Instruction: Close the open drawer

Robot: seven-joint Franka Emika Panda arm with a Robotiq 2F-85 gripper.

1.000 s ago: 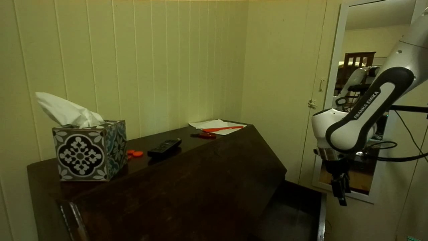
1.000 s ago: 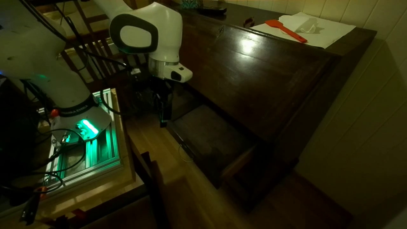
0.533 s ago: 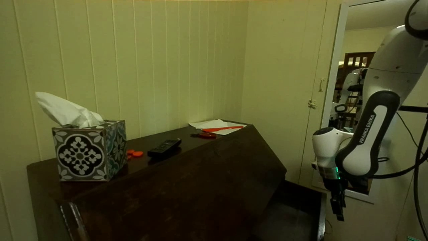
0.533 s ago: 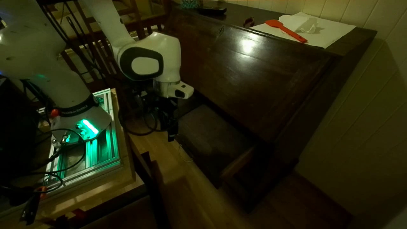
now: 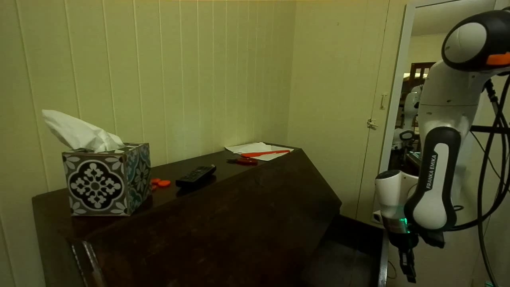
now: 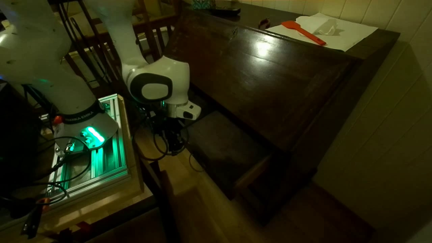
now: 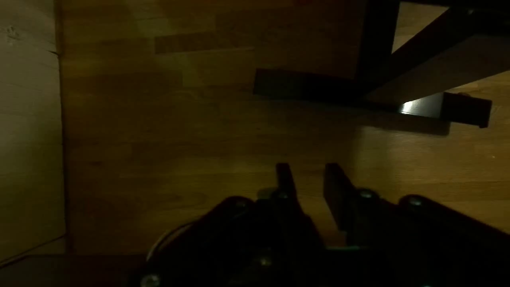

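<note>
The drawer (image 6: 226, 141) is jutting from the dresser (image 6: 266, 81); farther out, the tool (image 7: 308, 167) is hanging empty, jaws parted. Positioning is seemingly underway; closing is needing a push toward the dresser.

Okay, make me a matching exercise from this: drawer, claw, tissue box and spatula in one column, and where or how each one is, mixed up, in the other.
Column one:
1. tissue box
2. claw
3. drawer
4. spatula

Column two:
A. red, lying on white paper
B. pulled out from the dresser
C. patterned, with white tissue sticking out
D. jaws apart, gripping nothing

Right pairs: 1-C, 2-D, 3-B, 4-A
</note>
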